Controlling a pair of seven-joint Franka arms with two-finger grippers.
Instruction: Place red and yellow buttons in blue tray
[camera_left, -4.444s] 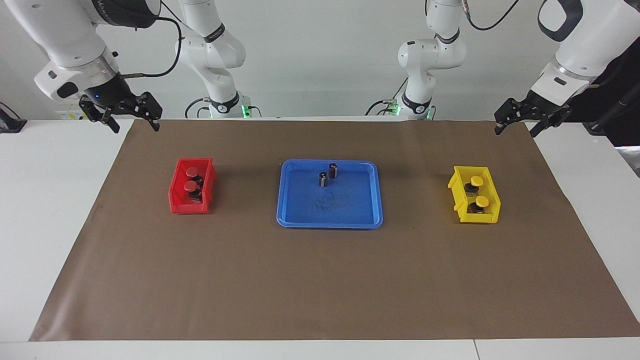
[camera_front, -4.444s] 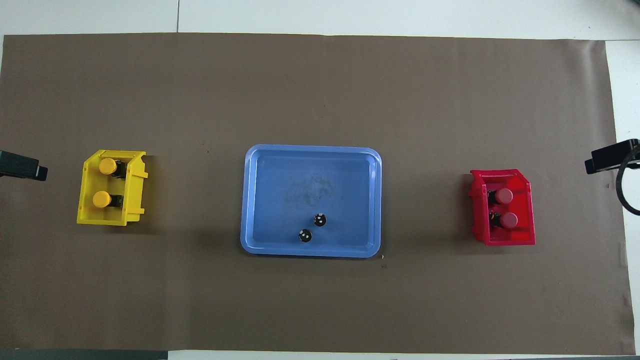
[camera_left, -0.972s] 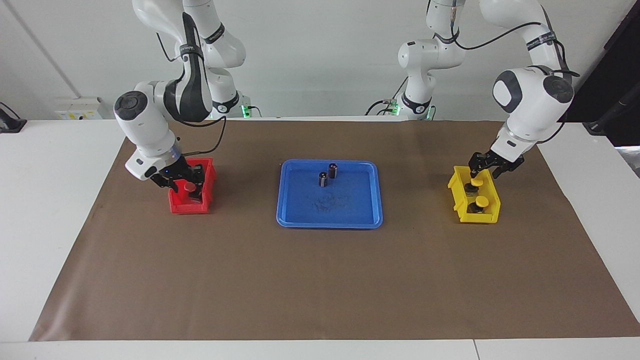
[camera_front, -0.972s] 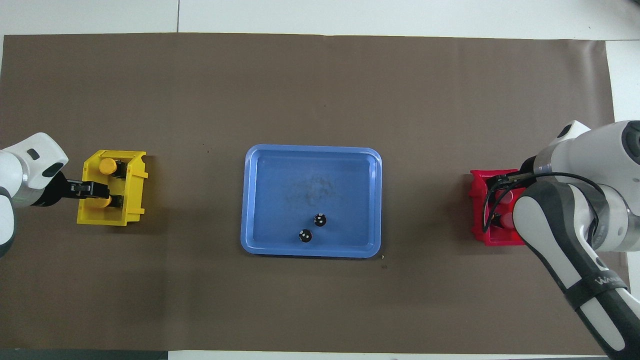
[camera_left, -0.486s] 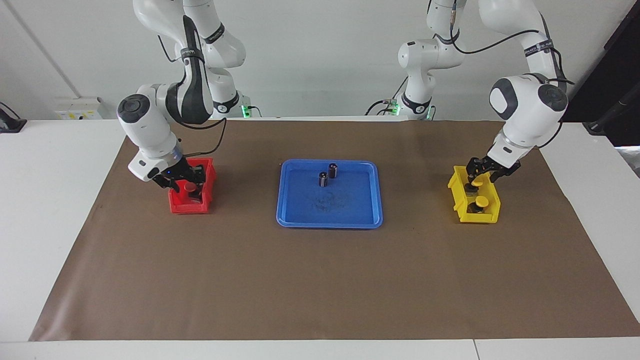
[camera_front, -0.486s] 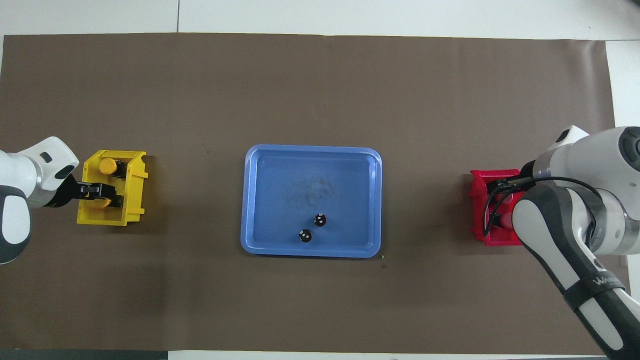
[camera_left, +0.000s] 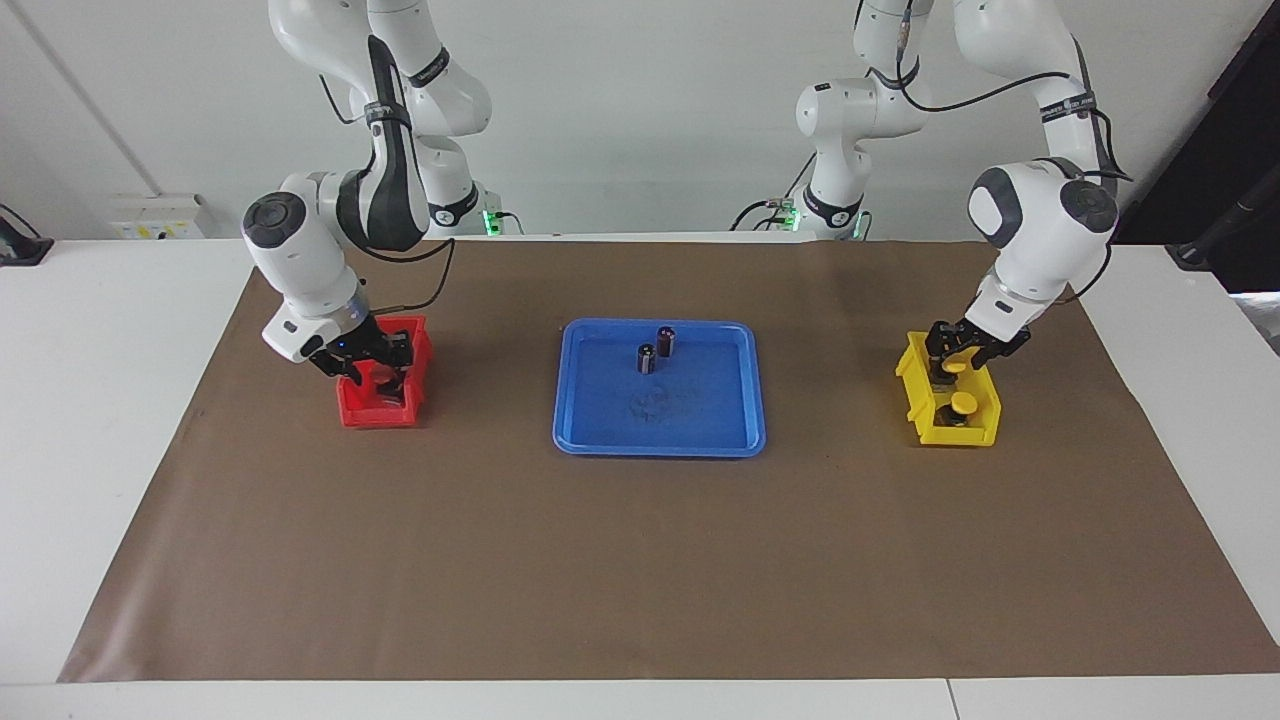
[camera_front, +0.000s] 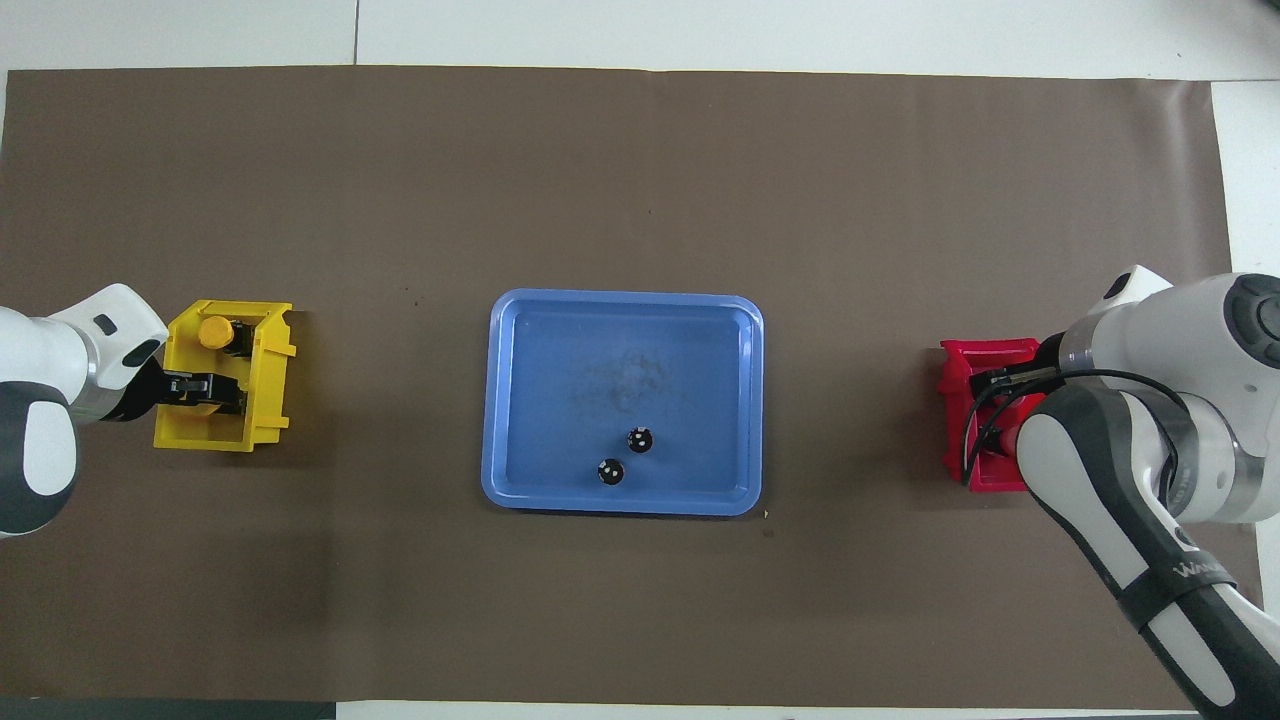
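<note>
The blue tray (camera_left: 700, 425) (camera_front: 560, 350) lies mid-table. Two yellow buttons sit in the yellow bin (camera_left: 960, 436) (camera_front: 268, 400). One yellow button (camera_left: 964, 402) (camera_front: 214, 331) stands free. My left gripper (camera_left: 958, 354) (camera_front: 204, 390) is low in that bin, open, its fingers on either side of the other yellow button (camera_left: 953, 367), the one nearer the robots. My right gripper (camera_left: 372, 374) is down in the red bin (camera_left: 356, 411) (camera_front: 955, 385), open. The red buttons are hidden by the gripper and, in the overhead view, by the arm.
Two dark capless cylinders (camera_left: 647, 358) (camera_left: 666, 341) stand in the tray at its end nearer the robots; they also show in the overhead view (camera_front: 639, 439) (camera_front: 610, 471). A brown mat (camera_left: 640, 560) covers the table.
Both arms came in from the table's ends. Then both grippers sank into their bins, the left one settling around the yellow button nearer the robots.
</note>
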